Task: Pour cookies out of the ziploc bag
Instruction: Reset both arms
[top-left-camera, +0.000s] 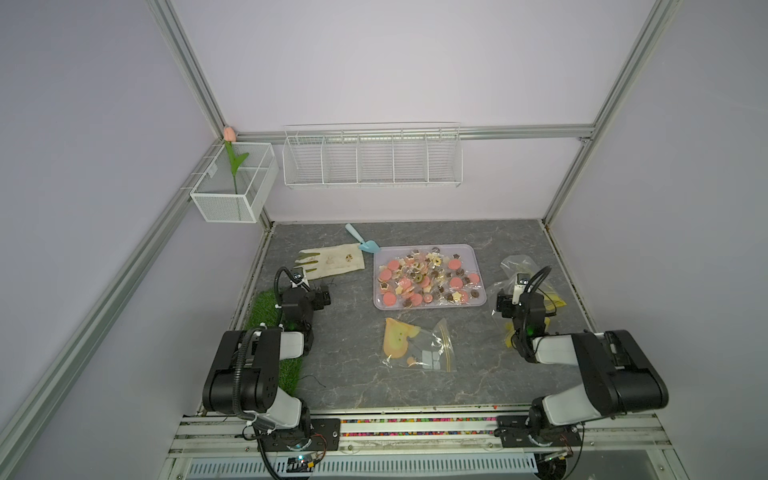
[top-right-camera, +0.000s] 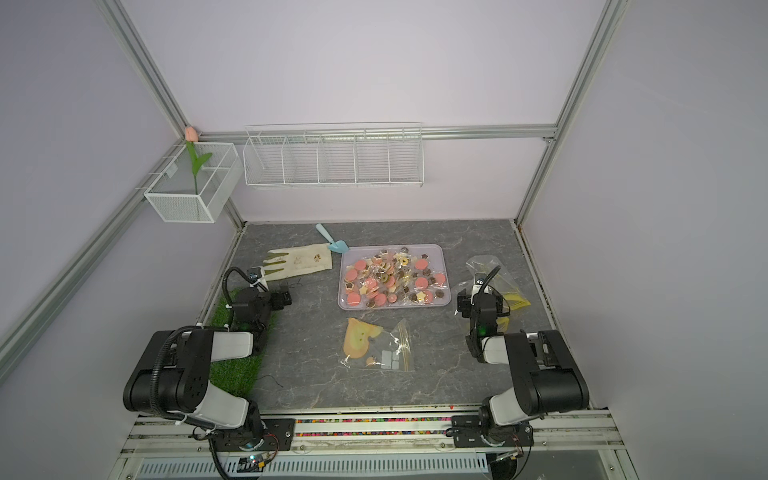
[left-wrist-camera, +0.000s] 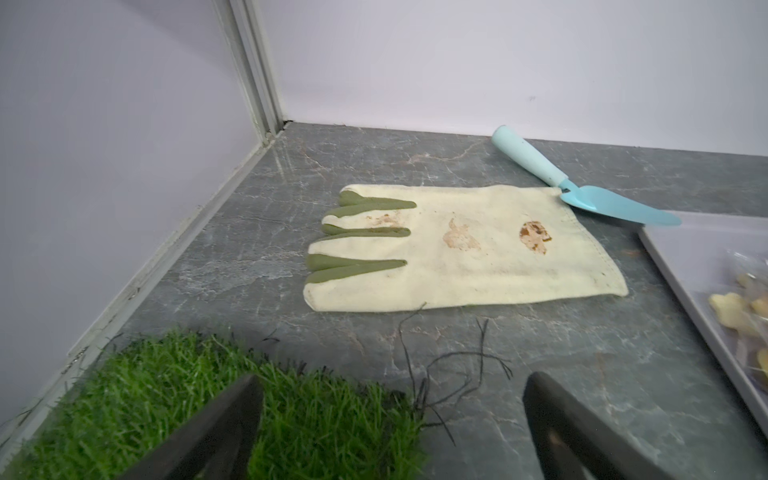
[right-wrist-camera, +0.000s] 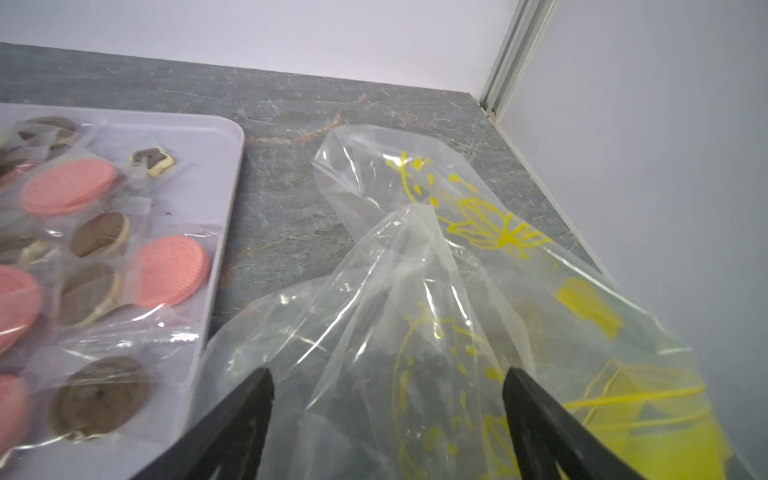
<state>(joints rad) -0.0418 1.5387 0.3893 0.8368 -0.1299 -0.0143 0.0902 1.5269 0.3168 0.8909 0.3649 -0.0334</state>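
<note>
Scanning from the near edge, found left gripper (left-wrist-camera: 395, 386) gaping wide and empty over grass mat (left-wrist-camera: 208, 395), and right gripper (right-wrist-camera: 388, 374) likewise spread wide above a crumpled yellow-printed bag (right-wrist-camera: 415, 257), gripping nothing. Noted ziploc bag (top-left-camera: 428, 349) lying flat mid-table, holding large yellow piece (top-left-camera: 397, 343). Beyond it, logged cookies (top-left-camera: 428, 276) spread across lilac tray (top-left-camera: 473, 254); judged pour largely done. Judged bag film light, limp, slippery; best pinched at a sealed bottom corner, mouth downward. Judged cookies light, rigid, film-wrapped, apt to slide. Farthest, recorded glove (left-wrist-camera: 457, 249) and trowel (left-wrist-camera: 582, 191).
</note>
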